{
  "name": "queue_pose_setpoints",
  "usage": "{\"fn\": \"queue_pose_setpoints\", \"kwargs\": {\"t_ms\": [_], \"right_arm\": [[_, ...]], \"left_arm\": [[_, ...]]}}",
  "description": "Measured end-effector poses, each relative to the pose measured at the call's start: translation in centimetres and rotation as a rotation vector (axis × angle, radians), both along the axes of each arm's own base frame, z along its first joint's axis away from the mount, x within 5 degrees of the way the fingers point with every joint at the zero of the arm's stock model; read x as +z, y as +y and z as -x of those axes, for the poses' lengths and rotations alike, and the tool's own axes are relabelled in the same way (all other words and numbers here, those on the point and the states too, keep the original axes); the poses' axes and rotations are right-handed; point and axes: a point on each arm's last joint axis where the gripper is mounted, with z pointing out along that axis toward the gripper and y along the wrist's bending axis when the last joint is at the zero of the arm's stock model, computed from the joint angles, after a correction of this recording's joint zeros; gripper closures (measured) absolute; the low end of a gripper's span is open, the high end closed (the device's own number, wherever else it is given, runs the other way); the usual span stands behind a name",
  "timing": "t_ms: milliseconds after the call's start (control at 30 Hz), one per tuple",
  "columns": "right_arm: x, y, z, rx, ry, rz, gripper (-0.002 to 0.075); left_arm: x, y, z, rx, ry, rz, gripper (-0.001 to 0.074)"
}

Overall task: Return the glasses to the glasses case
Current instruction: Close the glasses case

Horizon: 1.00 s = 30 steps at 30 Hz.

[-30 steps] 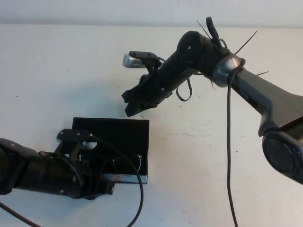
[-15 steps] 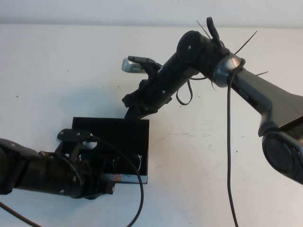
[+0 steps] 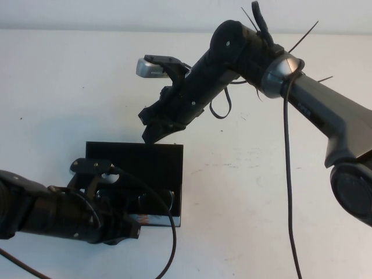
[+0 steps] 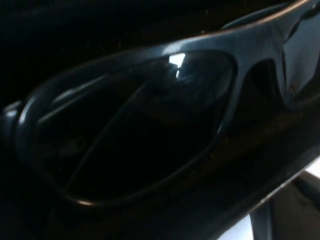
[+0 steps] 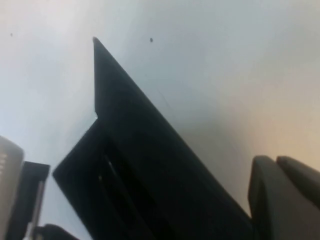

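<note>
The black glasses case [image 3: 145, 165] lies open at the front left of the table, its lid standing up at the back. The black glasses [image 3: 156, 202] lie inside it; the left wrist view shows one lens and rim [image 4: 135, 130] up close. My left gripper [image 3: 127, 228] is at the case's printed front edge [image 3: 154, 219], largely hiding it. My right gripper [image 3: 149, 132] is shut and empty, just above the lid's top edge near its right end. The right wrist view shows its fingers [image 5: 285, 195] together beside the lid [image 5: 150, 165].
The white table [image 3: 261, 192] stretches to the right of the case and behind it. The left arm's cable [image 3: 172, 244] loops over the case's front. The right arm [image 3: 314, 104] reaches in from the right, above the table.
My right gripper has moved left and a little up, now over the lid's top edge. The left arm has stayed put.
</note>
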Motion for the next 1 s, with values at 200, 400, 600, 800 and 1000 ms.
{"fn": "queue_pose_setpoints", "kwargs": {"t_ms": [200, 400, 600, 800, 1000], "right_arm": [[-0.3, -0.2, -0.1, -0.001, -0.007, 0.029, 0.0737], [-0.5, 0.0, 0.5, -0.002, 0.037, 0.009, 0.0737], [0.4, -0.4, 1.9, 0.004, 0.059, 0.018, 0.0737], [1.6, -0.3, 4.7, 0.047, 0.073, 0.038, 0.0737], [0.2, 0.5, 6.9, 0.096, 0.125, 0.077, 0.0737]], "left_arm": [[0.0, 0.0, 0.0, 0.000, 0.000, 0.000, 0.0738], [0.0, 0.0, 0.0, 0.001, -0.001, -0.001, 0.0738], [0.0, 0.0, 0.0, 0.002, -0.002, -0.003, 0.0738], [0.3, 0.1, 0.0, 0.001, -0.016, -0.004, 0.0738], [2.7, 0.2, 0.8, -0.018, -0.051, 0.023, 0.0738]]}}
